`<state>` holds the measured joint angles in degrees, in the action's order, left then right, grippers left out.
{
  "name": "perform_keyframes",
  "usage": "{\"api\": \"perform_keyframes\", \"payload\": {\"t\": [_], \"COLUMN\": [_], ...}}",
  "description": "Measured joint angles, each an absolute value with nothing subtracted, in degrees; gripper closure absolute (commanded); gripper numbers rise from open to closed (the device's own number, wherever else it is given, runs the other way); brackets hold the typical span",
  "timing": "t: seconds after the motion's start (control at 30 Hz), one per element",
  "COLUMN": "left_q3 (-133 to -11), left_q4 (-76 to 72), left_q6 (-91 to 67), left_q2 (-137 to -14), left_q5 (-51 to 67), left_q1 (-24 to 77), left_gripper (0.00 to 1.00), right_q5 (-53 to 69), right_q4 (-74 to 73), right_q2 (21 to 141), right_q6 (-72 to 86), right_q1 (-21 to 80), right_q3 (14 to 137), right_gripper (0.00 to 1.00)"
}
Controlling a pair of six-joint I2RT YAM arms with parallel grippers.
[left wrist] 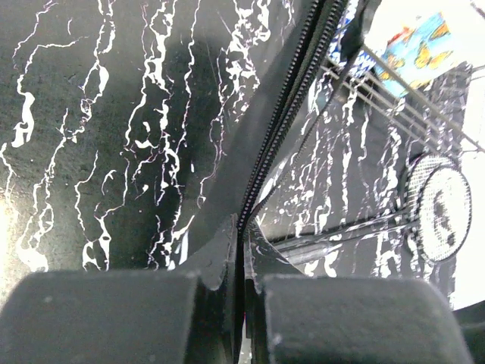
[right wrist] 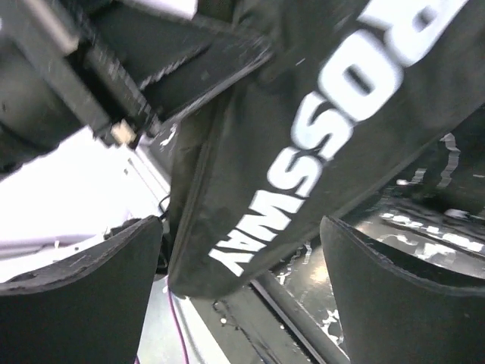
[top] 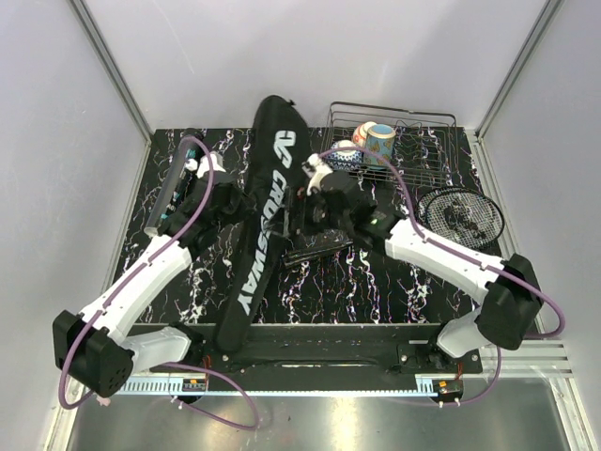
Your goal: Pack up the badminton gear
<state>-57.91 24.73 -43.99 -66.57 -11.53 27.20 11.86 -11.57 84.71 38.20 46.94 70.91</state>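
Observation:
The long black bag printed "CROSSWAY" is held up lengthwise over the middle of the table. My left gripper is at its left edge, shut on the bag's zip edge; the zip runs up from the left gripper. My right gripper hovers at the bag's right side. In the right wrist view the right gripper stands open, with the bag's lettered end hanging beyond its fingers. The racket's strung head lies at the right, its shaft hidden under the right arm. The dark tube lies at the far left.
A wire basket with painted cups stands at the back right, close behind the right wrist. White walls enclose the table on three sides. The arm bases and a rail run along the near edge.

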Motion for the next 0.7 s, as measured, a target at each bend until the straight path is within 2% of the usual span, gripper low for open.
{"api": "perform_keyframes", "payload": {"t": [0.1, 0.2, 0.23, 0.4, 0.43, 0.5, 0.57, 0.63, 0.7], "left_q3": [-57.8, -57.0, -56.7, -56.5, -56.5, -56.3, -55.9, -55.0, -53.8], "left_q4": [24.7, 24.5, 24.3, 24.3, 24.3, 24.3, 24.3, 23.9, 23.5], "left_q6": [-46.8, -49.2, -49.8, -51.4, -51.5, -51.7, -51.7, -51.7, -51.5], "left_q2": [-64.4, -60.6, -59.5, -57.0, -57.0, -57.1, -57.1, -57.0, -57.0], "left_q5": [-12.9, -14.2, -14.6, -15.9, -16.0, -16.3, -16.4, -16.5, -16.5], "left_q1": [27.2, 27.2, 27.1, 27.0, 27.0, 27.0, 27.0, 27.0, 27.0], "left_gripper": [1.0, 1.0, 1.0, 1.0, 1.0, 1.0, 1.0, 1.0, 1.0], "right_q5": [12.5, 12.6, 12.2, 8.5, 7.7, 6.3, 5.5, 5.1, 4.6], "right_q4": [-5.8, -2.3, -1.5, -0.8, -0.8, -1.3, -1.3, -2.0, -3.1], "right_q2": [85.4, 87.0, 87.7, 89.6, 89.7, 89.8, 89.6, 89.1, 87.8], "right_q6": [38.5, 37.9, 37.4, 35.4, 35.1, 34.5, 33.8, 33.0, 32.4], "right_q1": [51.9, 56.4, 57.6, 60.9, 61.1, 61.3, 61.2, 61.3, 61.3], "right_q3": [68.4, 67.6, 67.6, 67.8, 67.8, 67.8, 67.8, 67.8, 67.7], "right_gripper": [0.13, 0.21, 0.26, 0.32, 0.31, 0.22, 0.09, 0.05, 0.05]}}
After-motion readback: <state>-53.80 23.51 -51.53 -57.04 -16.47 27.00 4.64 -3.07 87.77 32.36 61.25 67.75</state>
